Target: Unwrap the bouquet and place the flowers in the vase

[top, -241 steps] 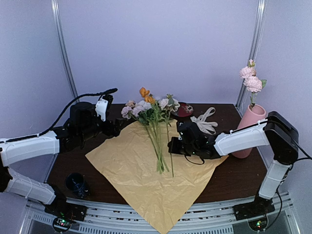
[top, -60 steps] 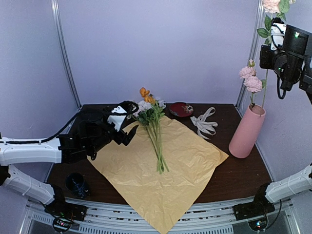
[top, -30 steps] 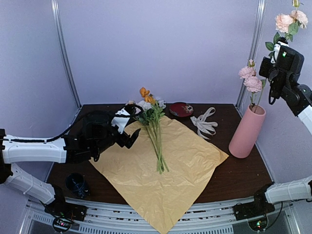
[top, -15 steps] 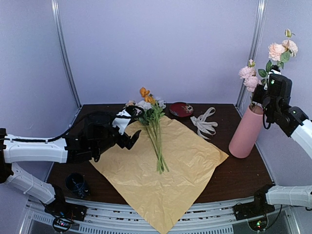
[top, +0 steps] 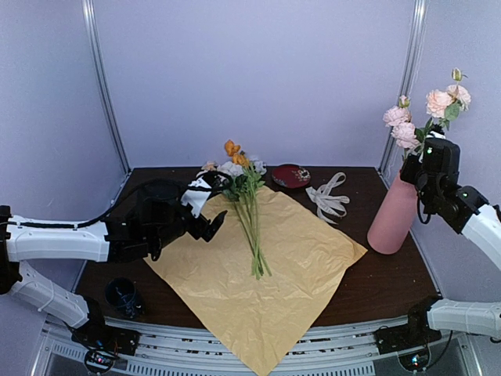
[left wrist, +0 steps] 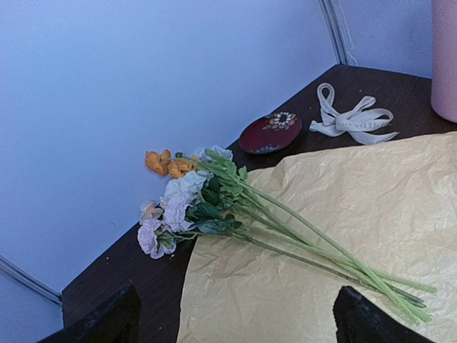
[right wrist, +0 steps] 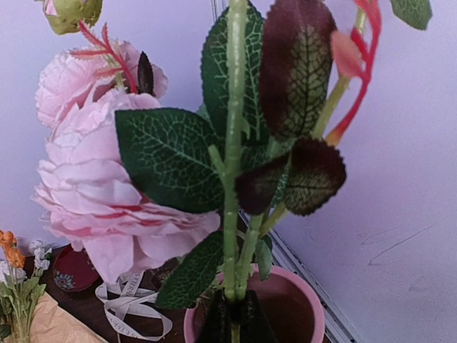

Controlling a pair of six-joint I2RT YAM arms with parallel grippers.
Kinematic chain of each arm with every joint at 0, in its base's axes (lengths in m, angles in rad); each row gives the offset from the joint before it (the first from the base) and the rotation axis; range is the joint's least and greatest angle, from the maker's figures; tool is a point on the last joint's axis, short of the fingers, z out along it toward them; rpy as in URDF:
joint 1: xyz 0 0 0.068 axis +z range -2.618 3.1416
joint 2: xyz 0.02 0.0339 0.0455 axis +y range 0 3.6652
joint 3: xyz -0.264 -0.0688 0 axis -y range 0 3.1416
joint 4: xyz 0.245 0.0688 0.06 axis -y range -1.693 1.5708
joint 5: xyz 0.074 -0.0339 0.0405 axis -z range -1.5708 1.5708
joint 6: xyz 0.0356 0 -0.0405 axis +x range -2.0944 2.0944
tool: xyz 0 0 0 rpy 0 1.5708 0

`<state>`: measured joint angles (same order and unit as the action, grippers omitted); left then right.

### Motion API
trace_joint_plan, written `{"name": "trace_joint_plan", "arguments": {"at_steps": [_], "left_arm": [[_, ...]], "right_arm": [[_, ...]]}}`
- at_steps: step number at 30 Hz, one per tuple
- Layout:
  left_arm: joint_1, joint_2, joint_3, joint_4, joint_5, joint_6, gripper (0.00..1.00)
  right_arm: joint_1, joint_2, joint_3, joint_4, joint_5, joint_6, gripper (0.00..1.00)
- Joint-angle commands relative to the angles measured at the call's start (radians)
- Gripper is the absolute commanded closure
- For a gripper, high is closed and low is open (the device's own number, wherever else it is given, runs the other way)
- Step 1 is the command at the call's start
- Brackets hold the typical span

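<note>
Above the tall pink cylindrical vase (top: 394,215), right tool (right wrist: 232,318) grips a green flower stem (right wrist: 234,164).
Left tool (top: 213,197) spread wide beside loose stemmed flowers (top: 249,205).

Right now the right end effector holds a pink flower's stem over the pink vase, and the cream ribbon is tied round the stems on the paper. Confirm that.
No: the left wrist view shows the cream ribbon lying loose beside the red dish, apart from the stems on the paper. The right end effector does hold a pink flower over the vase.
</note>
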<state>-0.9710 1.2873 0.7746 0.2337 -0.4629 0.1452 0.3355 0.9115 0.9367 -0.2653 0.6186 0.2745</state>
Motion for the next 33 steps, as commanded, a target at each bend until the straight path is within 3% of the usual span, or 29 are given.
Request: {"name": "trace_joint_plan", "arguments": {"at_steps": [1, 3, 11, 22, 28, 33], "left_arm": [[0.005, 0.013, 0.031, 0.018, 0.018, -0.018, 0.03], [0.005, 0.014, 0.032, 0.016, 0.018, -0.020, 0.03], [0.005, 0.020, 0.035, 0.011, 0.020, -0.022, 0.03], [0.003, 0.021, 0.040, 0.003, 0.029, -0.031, 0.03], [0.003, 0.017, 0.043, -0.003, 0.035, -0.035, 0.03], [0.003, 0.013, 0.044, -0.006, 0.036, -0.041, 0.03]], "right_arm": [[-0.006, -0.019, -0.013, 0.003, -0.009, 0.018, 1.00], [-0.006, -0.019, -0.019, -0.004, -0.015, 0.021, 1.00], [-0.006, -0.027, 0.006, -0.058, -0.040, 0.035, 0.82], [-0.006, -0.043, 0.108, -0.229, -0.148, 0.060, 0.41], [-0.006, -0.058, 0.210, -0.331, -0.246, 0.056, 0.34], [-0.006, -0.076, 0.299, -0.371, -0.477, 0.016, 0.33]]}}
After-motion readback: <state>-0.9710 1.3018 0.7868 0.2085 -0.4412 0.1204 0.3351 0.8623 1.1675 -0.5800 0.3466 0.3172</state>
